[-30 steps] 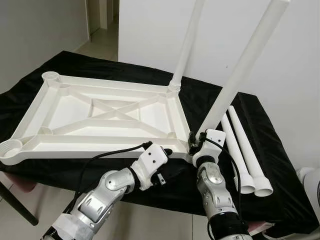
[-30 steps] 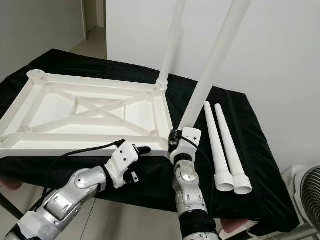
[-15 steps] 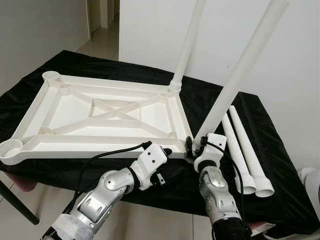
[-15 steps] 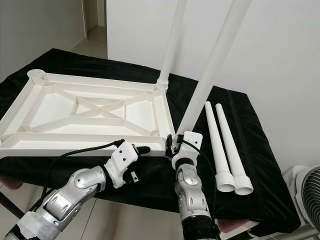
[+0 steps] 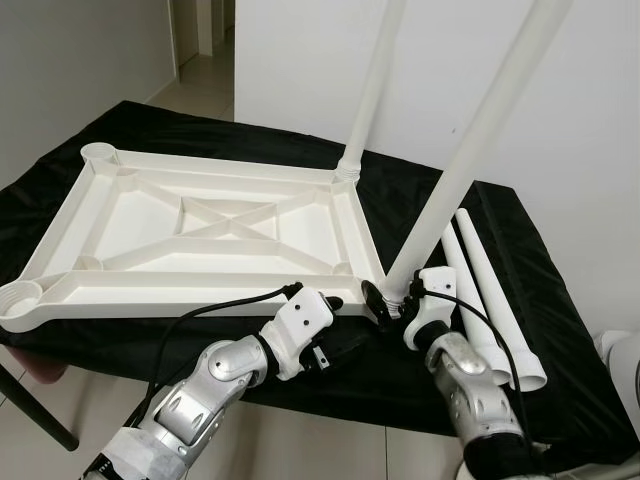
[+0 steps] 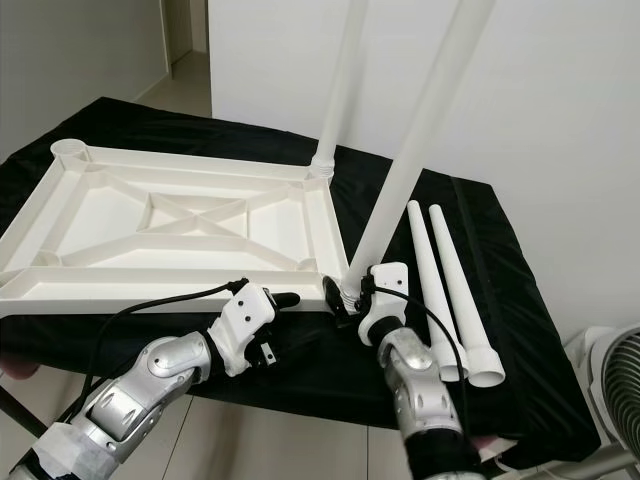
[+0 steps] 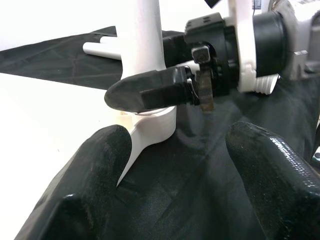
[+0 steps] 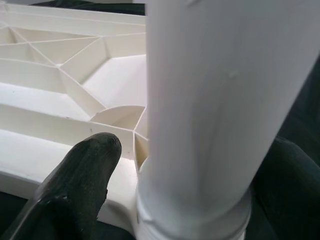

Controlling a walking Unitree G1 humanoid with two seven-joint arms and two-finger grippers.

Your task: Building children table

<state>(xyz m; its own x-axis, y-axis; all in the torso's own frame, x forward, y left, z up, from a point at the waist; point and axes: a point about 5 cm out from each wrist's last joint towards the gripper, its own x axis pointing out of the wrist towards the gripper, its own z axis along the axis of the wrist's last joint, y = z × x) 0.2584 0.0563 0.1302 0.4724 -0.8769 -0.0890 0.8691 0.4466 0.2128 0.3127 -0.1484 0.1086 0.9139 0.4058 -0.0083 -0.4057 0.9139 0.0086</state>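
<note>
Right arm reaching up from below the tabletop's (image 5: 560, 330) near edge, right pincer (image 5: 392, 300) straddling the base of the near leg (image 5: 470, 165), fingers (image 8: 82, 170) apart around it, not visibly squeezing. Left arm bent low alongside, left pincer (image 5: 335, 305) spread open at the frame's (image 5: 200, 235) near edge, aimed at that same corner socket. Frame upside down across the black cloth, toward the left edge. Far leg (image 5: 368, 95) upright in the far right socket. Two spare legs (image 5: 490, 300) flat by the right edge.
</note>
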